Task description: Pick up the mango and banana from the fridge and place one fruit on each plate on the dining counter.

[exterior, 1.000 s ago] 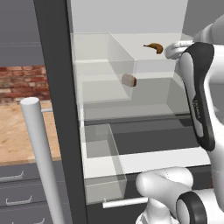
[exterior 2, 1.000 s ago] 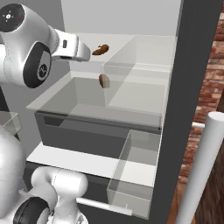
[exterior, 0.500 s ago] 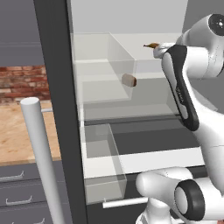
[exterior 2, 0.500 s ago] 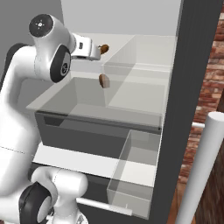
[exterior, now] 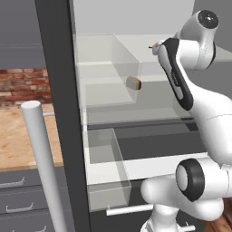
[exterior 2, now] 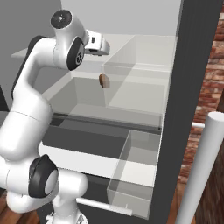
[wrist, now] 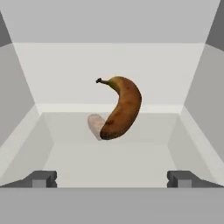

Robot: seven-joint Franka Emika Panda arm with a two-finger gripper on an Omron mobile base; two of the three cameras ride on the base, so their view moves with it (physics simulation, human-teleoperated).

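The fridge (exterior: 59,90) stands open, its white upper shelf (wrist: 109,166) bearing the banana (wrist: 121,108); the fruit lies dead ahead of the hand (wrist: 112,178), apart from it, long axis running stem-up away from the camera; the hand is spread wide and empty.

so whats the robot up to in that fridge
The arm is reaching into the open fridge toward the banana, which lies on a glass shelf straight ahead of the gripper. The jaws stand wide open and hold nothing; the fingertips are short of the fruit. A brown oval lump sits on a lower shelf. No grasp has been made yet.
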